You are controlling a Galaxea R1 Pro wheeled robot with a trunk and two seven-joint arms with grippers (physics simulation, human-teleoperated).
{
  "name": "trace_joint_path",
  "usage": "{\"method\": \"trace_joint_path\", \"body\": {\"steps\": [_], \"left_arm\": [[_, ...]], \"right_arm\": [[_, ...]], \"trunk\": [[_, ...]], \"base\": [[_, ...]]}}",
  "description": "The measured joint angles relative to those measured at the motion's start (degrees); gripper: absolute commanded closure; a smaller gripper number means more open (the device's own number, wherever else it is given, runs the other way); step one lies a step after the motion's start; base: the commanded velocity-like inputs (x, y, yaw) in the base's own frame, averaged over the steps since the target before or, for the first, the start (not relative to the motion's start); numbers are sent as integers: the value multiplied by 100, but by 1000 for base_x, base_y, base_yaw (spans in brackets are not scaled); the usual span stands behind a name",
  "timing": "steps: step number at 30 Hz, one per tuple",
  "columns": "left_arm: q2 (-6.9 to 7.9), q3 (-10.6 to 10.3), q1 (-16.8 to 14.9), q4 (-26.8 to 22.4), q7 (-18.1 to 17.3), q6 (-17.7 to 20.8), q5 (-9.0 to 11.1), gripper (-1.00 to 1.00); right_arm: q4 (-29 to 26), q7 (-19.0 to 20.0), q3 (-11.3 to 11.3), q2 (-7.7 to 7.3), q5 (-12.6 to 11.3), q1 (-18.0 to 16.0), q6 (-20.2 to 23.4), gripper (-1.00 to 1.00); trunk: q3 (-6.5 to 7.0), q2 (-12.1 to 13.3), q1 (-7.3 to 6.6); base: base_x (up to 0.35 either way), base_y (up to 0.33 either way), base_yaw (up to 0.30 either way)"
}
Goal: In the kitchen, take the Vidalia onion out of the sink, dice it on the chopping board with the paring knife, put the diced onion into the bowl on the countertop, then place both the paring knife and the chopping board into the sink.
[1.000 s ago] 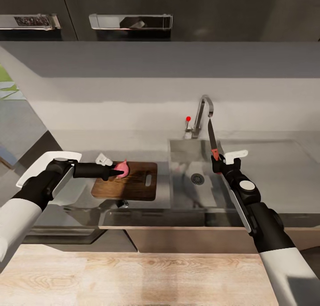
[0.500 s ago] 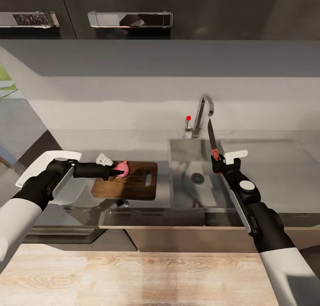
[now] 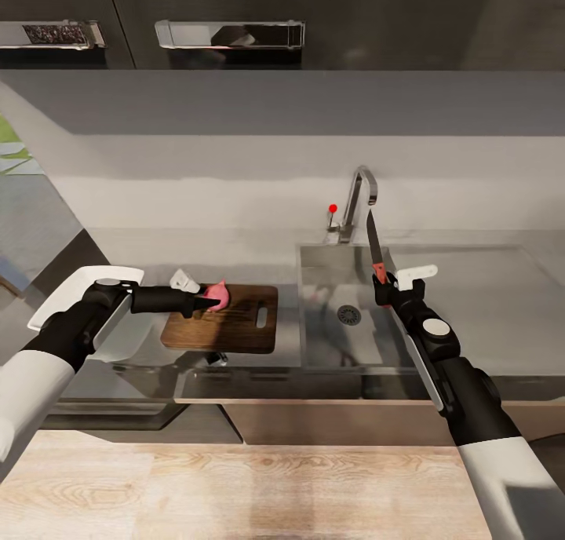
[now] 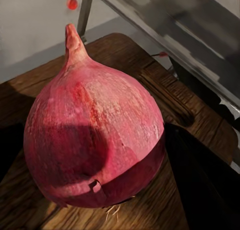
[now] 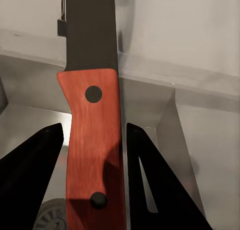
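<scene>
The Vidalia onion (image 3: 216, 295), pink-red with a pointed tip, is held just over the left part of the brown chopping board (image 3: 235, 324), and my left gripper (image 3: 205, 300) is shut on it. In the left wrist view the onion (image 4: 95, 140) sits between the dark fingers (image 4: 200, 185) with the board (image 4: 165, 94) right under it; whether it touches the board is unclear. My right gripper (image 3: 383, 287) is shut on the red handle of the paring knife (image 3: 375, 246), blade pointing up, above the sink (image 3: 318, 344). The red handle (image 5: 92, 145) shows in close-up. The white bowl (image 3: 55, 304) lies under my left arm.
A chrome tap (image 3: 359, 198) with a red knob (image 3: 333, 208) stands behind the basin, whose drain (image 3: 349, 315) is visible. The grey countertop (image 3: 502, 304) runs right of the sink. Dark upper cabinets with steel handles (image 3: 229, 34) hang above. A small white part of my left gripper shows behind the board.
My left gripper with the onion has edged up very slightly. The right arm and knife have stayed put.
</scene>
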Motion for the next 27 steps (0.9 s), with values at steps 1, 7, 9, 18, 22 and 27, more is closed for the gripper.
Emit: {"method": "trace_joint_path", "body": {"steps": [1, 7, 9, 18, 22, 27], "left_arm": [[0, -3, 1, 0, 0, 0, 0, 100], [0, -8, 1, 0, -55, 8, 0, 100], [0, -8, 0, 0, -71, 8, 0, 100], [0, -9, 4, 0, -89, 11, 0, 100], [0, -8, 4, 11, -86, 9, 4, 100], [0, -8, 2, 18, -87, 13, 8, 100]], "right_arm": [[1, 0, 0, 0, 0, 0, 0, 100], [3, 0, 0, 0, 0, 0, 0, 100], [3, 0, 0, 0, 0, 0, 0, 100], [3, 0, 0, 0, 0, 0, 0, 100], [3, 0, 0, 0, 0, 0, 0, 100], [11, 0, 0, 0, 0, 0, 0, 100]], "trunk": [[0, 0, 0], [0, 0, 0], [0, 0, 0], [0, 0, 0], [0, 0, 0], [-10, 0, 0]], "base": [[0, 0, 0], [0, 0, 0], [0, 0, 0], [-87, 0, 0], [-4, 0, 0], [0, 0, 0]]}}
